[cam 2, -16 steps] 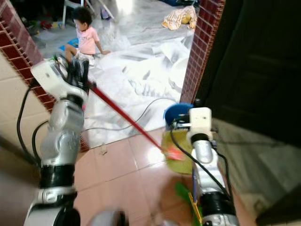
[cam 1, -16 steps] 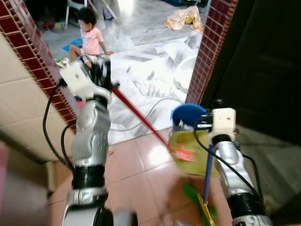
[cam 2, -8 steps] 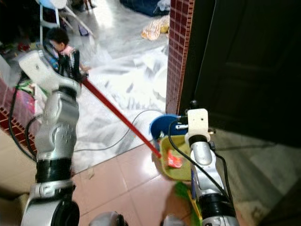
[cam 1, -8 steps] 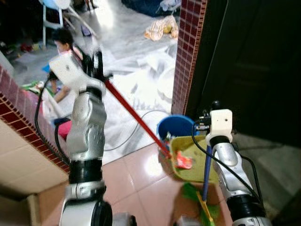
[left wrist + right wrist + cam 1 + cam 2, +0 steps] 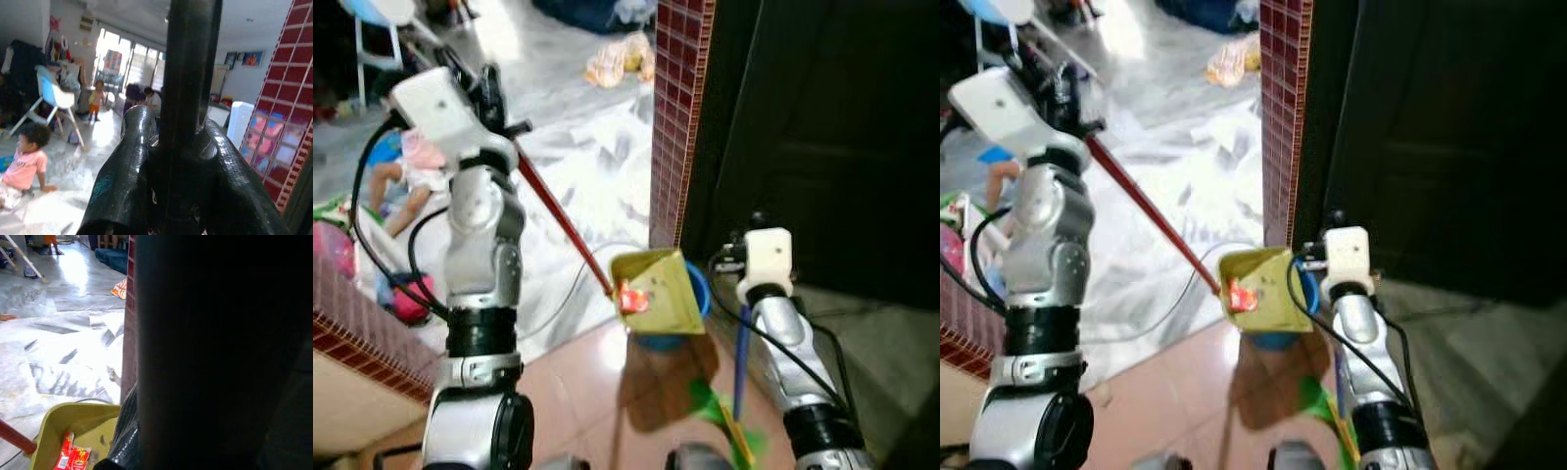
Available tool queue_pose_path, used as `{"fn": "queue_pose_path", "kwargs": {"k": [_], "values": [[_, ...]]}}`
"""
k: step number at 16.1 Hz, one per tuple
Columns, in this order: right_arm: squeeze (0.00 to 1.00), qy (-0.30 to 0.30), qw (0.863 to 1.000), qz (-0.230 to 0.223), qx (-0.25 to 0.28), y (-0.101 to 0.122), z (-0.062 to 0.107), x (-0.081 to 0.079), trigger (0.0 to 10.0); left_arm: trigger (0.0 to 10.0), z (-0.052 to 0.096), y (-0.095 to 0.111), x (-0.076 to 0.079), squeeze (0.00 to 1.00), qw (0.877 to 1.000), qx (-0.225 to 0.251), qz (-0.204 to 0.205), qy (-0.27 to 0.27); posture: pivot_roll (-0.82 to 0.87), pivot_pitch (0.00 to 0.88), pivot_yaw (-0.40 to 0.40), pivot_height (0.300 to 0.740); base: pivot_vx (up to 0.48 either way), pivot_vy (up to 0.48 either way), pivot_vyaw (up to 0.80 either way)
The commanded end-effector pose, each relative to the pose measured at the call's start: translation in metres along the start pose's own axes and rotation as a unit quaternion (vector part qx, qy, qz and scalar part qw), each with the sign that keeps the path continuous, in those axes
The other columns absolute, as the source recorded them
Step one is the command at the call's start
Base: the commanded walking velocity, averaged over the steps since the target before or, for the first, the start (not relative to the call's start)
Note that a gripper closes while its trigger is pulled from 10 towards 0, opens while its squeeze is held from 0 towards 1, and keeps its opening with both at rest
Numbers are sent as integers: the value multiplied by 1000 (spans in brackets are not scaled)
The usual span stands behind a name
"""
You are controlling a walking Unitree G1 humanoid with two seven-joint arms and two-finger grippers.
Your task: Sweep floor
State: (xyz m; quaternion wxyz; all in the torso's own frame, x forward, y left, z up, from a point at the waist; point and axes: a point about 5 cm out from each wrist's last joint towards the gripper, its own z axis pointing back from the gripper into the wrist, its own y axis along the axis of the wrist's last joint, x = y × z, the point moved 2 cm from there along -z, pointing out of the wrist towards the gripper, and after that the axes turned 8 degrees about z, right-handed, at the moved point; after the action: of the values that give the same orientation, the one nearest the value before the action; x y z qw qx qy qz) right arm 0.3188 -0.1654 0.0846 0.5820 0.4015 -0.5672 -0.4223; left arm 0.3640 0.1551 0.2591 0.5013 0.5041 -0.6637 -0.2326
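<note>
My left gripper (image 5: pixel 495 94) is raised high and shut on the long red handle (image 5: pixel 563 220) of a yellow dustpan (image 5: pixel 661 292). The pan hangs tilted over a blue bin (image 5: pixel 703 294), with red wrappers (image 5: pixel 630 298) lying inside it. In the left wrist view the black fingers (image 5: pixel 128 171) wrap a dark shaft. My right gripper (image 5: pixel 734 258) is shut on the blue handle (image 5: pixel 741 357) of a broom. Its green bristles (image 5: pixel 717 409) rest on the tiled floor. The right wrist view looks past a dark pole onto the dustpan (image 5: pixel 73 423) and wrappers (image 5: pixel 71 458).
A red brick pillar (image 5: pixel 671 117) and a dark door (image 5: pixel 822 127) stand right behind the bin. A child (image 5: pixel 409 168) sits on the pale floor at the left, beside a low brick wall (image 5: pixel 352 323). A thin cable (image 5: pixel 558 294) crosses the floor.
The camera has swung, moving pillar and door toward the centre. The dustpan has risen a little from in front of the bin and now tilts above it. My left arm has lifted higher.
</note>
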Motion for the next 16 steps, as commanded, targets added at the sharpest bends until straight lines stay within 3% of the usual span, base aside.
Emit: {"fn": "queue_pose_path", "kwargs": {"k": [1, 4, 7, 11, 14, 16], "values": [[0, 9, 1000, 2, 25, 13, -4, -6, 10000, 10000, -6, 22, 2, 0, 999, 52, -3, -1, -82, 0, 53, 740, 461, 0, 0], [0, 11, 1000, 2, 25, 13, -4, -7, 10000, 10000, -2, 16, 8, 0, 998, 58, -35, -11, -82, 0, 53, 740, 451, 0, 0], [0, 15, 1000, 2, 26, 13, -4, -9, 10000, 10000, 6, 11, 21, 0, 993, 75, -71, -52, -81, 0, 52, 740, 0, 0, 0], [0, 16, 1000, 3, 27, 14, -6, -10, 10000, 10000, 18, -2, 41, 0, 990, 66, -66, -107, -82, 0, 49, 740, 0, 0, 0], [0, 18, 999, 5, 27, 14, -6, -10, 10000, 10000, 33, -12, 67, 0, 977, 63, -74, -192, -83, 0, 49, 740, 0, 0, 0], [0, 18, 999, 5, 28, 15, -7, -11, 10000, 10000, 49, -20, 88, 0, 958, 57, -76, -271, -85, 0, 49, 740, 0, 0, 0]]}}
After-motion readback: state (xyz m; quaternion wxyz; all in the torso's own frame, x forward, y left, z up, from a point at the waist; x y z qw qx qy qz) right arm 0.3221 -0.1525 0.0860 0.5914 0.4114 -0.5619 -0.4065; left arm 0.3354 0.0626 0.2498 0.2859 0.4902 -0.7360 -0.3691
